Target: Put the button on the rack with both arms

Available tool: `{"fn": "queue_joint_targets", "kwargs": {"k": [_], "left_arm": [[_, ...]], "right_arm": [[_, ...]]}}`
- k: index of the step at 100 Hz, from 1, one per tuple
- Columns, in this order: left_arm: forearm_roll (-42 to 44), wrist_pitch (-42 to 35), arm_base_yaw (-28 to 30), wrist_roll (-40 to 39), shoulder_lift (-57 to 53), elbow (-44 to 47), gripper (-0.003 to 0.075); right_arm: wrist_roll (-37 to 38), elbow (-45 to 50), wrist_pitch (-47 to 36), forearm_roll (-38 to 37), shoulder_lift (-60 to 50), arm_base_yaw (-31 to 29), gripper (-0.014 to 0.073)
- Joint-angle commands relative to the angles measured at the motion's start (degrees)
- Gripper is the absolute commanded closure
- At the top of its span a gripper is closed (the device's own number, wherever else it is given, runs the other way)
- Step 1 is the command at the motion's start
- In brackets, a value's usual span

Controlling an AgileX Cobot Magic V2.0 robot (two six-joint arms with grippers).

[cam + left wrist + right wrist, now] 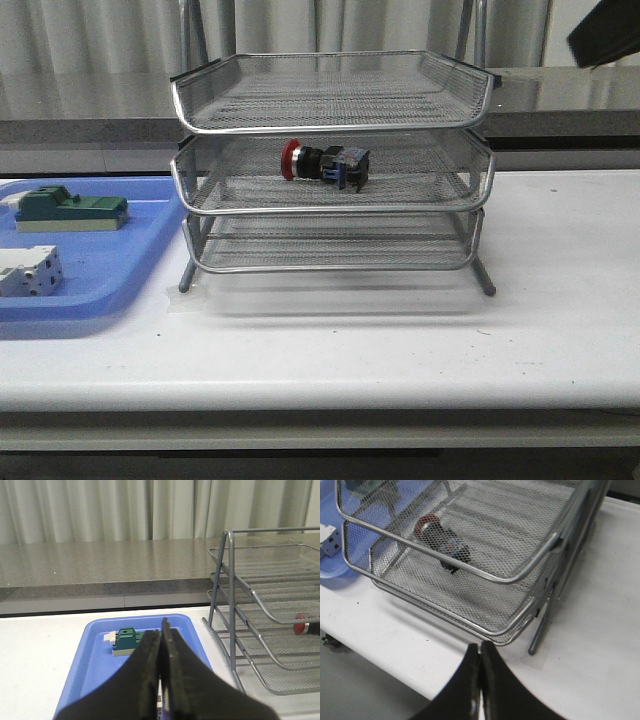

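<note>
The button (322,163), red cap to the left with a black body and blue rear block, lies on its side in the middle tier of the silver wire-mesh rack (333,203). It also shows through the mesh in the right wrist view (440,537), and its red cap peeks out in the left wrist view (300,623). My left gripper (161,627) is shut and empty above the blue tray. My right gripper (480,650) is shut and empty above the table, in front of the rack's corner. Only a dark part of the right arm (605,35) shows in the front view.
A flat blue plastic tray (110,262) sits left of the rack, holding a green block (70,209) and a white block (28,272). The table's front edge runs close below. A grey counter and curtains stand behind the rack.
</note>
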Motion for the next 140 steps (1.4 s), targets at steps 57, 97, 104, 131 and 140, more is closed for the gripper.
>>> {"fn": "queue_joint_targets", "kwargs": {"k": [57,97,104,131,140], "left_arm": [[-1.1,-3.9,0.1,-0.6,0.5,-1.6,0.074],[-1.1,-3.9,0.1,-0.6,0.5,-1.6,0.074],[-1.1,-3.9,0.1,-0.6,0.5,-1.6,0.074],[-1.1,-3.9,0.1,-0.6,0.5,-1.6,0.074],[-1.1,-3.9,0.1,-0.6,0.5,-1.6,0.074]], "right_arm": [[1.6,9.5,1.7,0.5,-28.0,-5.8,0.0654],[1.6,9.5,2.3,0.5,-28.1,-5.8,0.0654],[1.6,9.5,2.3,0.5,-28.1,-5.8,0.0654],[1.5,9.5,2.1,0.5,-28.1,-5.8,0.0654],[1.5,9.5,2.1,0.5,-28.1,-5.8,0.0654]]}}
